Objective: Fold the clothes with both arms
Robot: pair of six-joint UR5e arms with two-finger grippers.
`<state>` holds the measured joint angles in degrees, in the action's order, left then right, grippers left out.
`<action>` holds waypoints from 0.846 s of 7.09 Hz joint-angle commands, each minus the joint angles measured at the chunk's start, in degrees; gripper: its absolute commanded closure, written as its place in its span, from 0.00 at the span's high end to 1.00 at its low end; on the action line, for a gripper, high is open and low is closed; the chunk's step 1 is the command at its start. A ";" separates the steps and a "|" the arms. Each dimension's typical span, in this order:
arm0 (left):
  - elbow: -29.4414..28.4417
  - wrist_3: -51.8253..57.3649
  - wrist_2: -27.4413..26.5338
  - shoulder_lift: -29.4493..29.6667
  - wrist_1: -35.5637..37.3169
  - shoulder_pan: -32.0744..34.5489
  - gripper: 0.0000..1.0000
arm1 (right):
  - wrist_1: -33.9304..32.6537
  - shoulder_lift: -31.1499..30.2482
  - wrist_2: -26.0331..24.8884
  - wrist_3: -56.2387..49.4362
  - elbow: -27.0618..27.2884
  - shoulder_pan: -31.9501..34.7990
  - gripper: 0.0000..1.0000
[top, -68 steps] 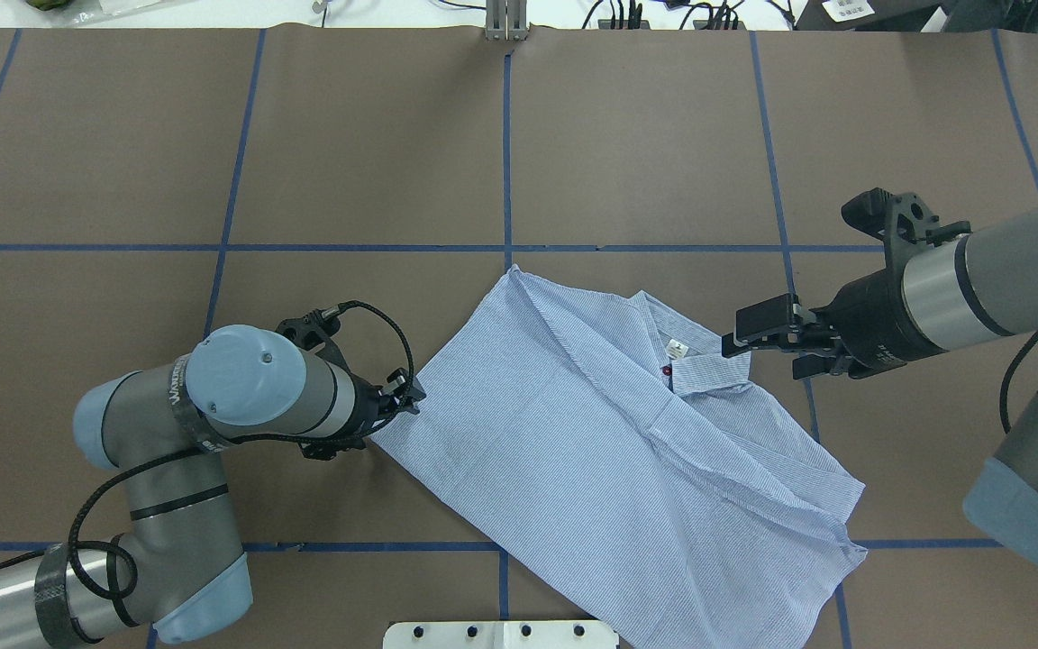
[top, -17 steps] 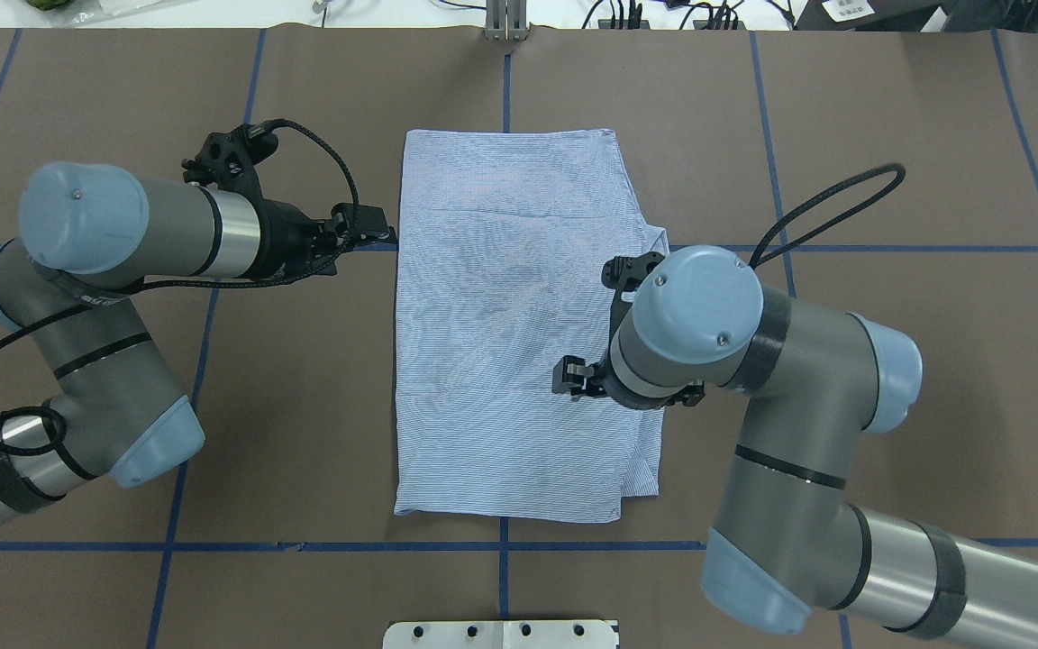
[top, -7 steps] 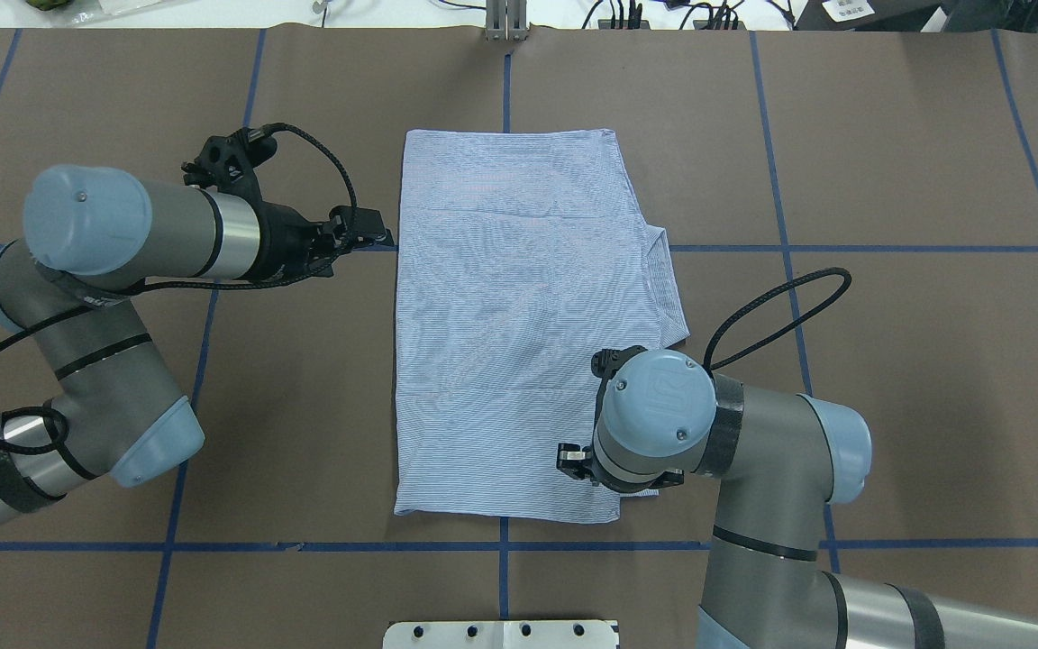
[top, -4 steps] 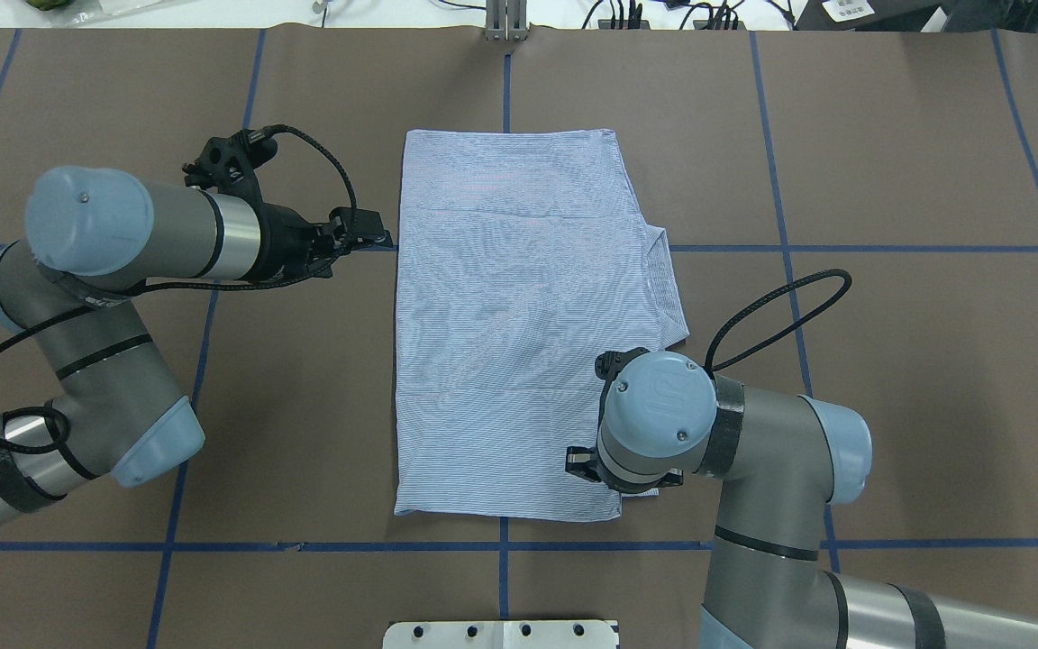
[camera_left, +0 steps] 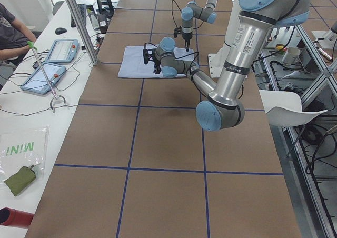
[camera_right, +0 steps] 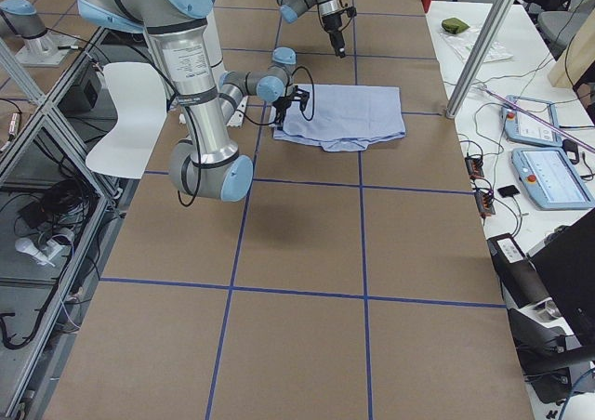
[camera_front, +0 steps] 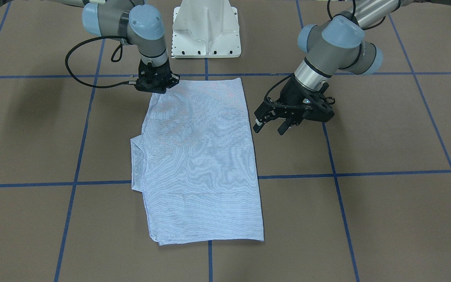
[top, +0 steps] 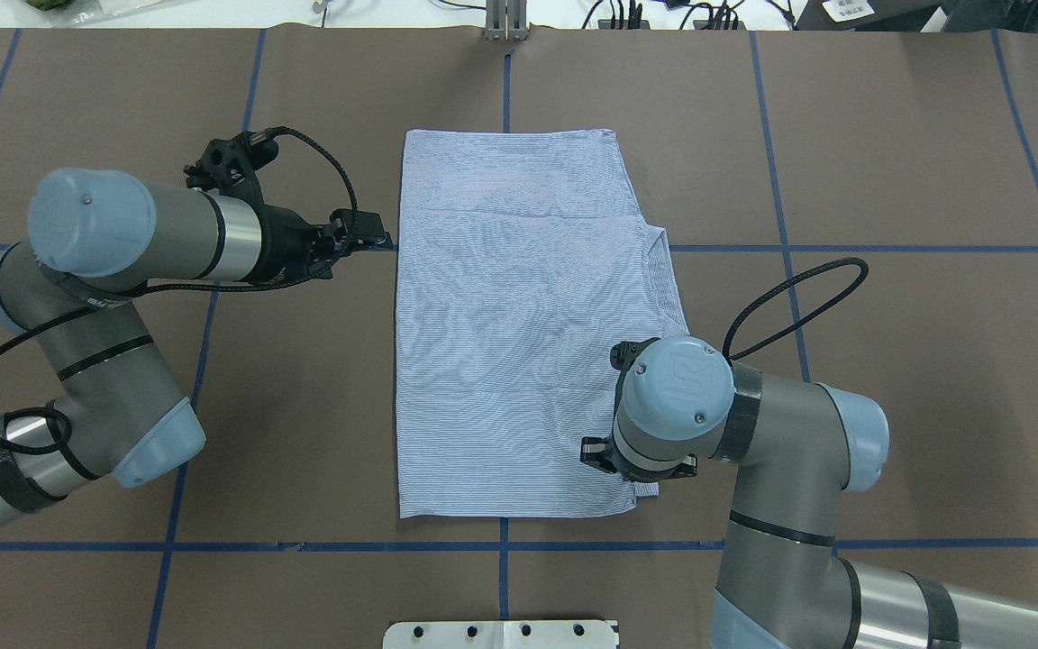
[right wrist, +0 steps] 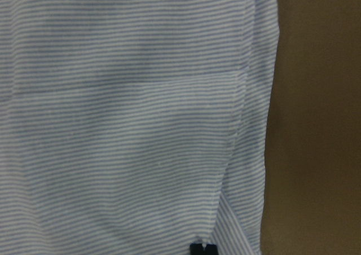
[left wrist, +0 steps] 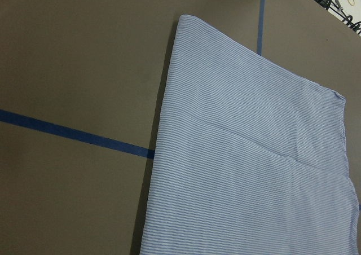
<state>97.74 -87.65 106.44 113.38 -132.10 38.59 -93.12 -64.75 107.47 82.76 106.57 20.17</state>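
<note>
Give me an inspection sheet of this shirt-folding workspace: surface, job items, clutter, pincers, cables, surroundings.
surface: brown table cover with blue tape grid, flat.
job's things: striped shirt folded into a rectangle, one flap sticking out on the robot's right.
clutter: nothing seen.
pincers: left pincer open, beside the shirt's edge; right pincer points down at the shirt's robot-side corner, jaws unclear.
cables: black cable loops at both wrists, off the shirt.
surroundings: white pedestal base; side bench with teach pendants; seated person.
</note>
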 commanded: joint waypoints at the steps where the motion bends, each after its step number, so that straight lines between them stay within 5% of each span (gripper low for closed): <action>1: -0.36 -0.07 0.00 0.00 0.00 -0.18 1.00 | 0.22 -1.34 0.54 -0.58 0.30 0.40 0.05; 2: -0.36 -0.15 0.00 0.17 0.00 -0.35 1.00 | 0.22 -1.26 0.37 -0.58 0.39 0.31 0.68; 3: -0.27 -0.68 0.17 0.18 0.09 -1.66 1.00 | 0.22 -1.00 -0.15 -0.40 0.56 0.13 1.00; 6: 0.34 -13.46 -0.17 -0.17 0.00 -9.64 1.00 | 2.22 -0.82 -0.33 0.30 4.86 0.83 1.00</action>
<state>97.77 -95.67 106.45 113.46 -132.09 32.24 -92.31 -65.55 107.31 82.76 109.97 20.66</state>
